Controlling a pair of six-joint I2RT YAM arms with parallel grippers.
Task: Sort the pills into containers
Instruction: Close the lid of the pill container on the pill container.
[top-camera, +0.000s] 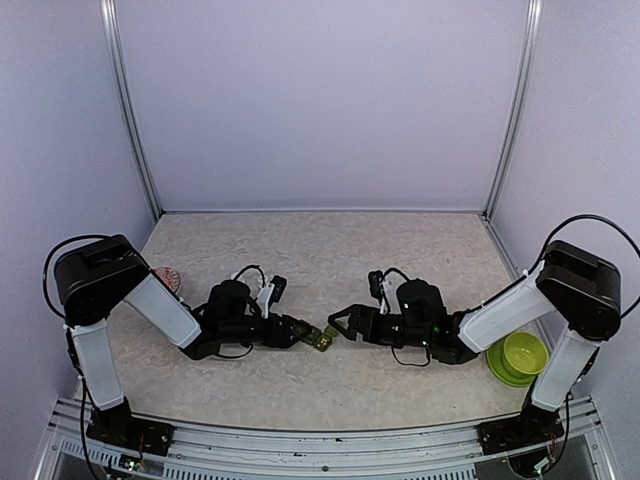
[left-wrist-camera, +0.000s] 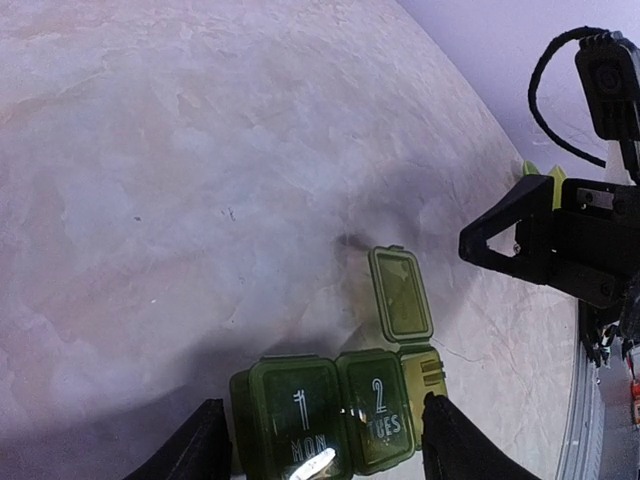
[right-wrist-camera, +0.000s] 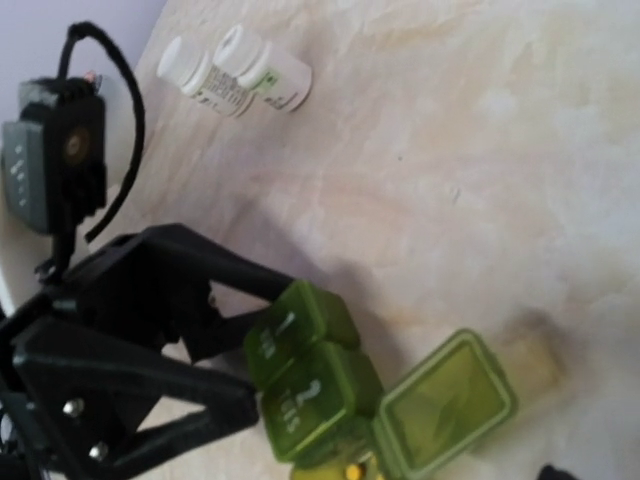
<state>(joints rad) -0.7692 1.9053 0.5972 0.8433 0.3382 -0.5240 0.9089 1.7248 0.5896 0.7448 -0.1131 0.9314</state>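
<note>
Steadying step, I'd say: the see-through green plastic weekly pill organizer (left-wrist-camera: 340, 410) sits on the desk (left-wrist-camera: 200, 150) between the left fingers (left-wrist-camera: 195, 450). Can't tell if they're pinching it. Right fingers (left-wrist-camera: 540, 270) are spread, holding nothing. Lids read "1 MON" and "2 TUES"; the third's flipped open. Next move probably needs a pill from the white plastic pill bottles (right-wrist-camera: 235, 70).

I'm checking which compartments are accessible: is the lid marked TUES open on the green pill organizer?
No, the TUES lid lies shut and flat; only the neighbouring lid is flipped open.

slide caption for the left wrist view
Left gripper straddling a green pill organizer, third lid open, right gripper opposite.
</note>
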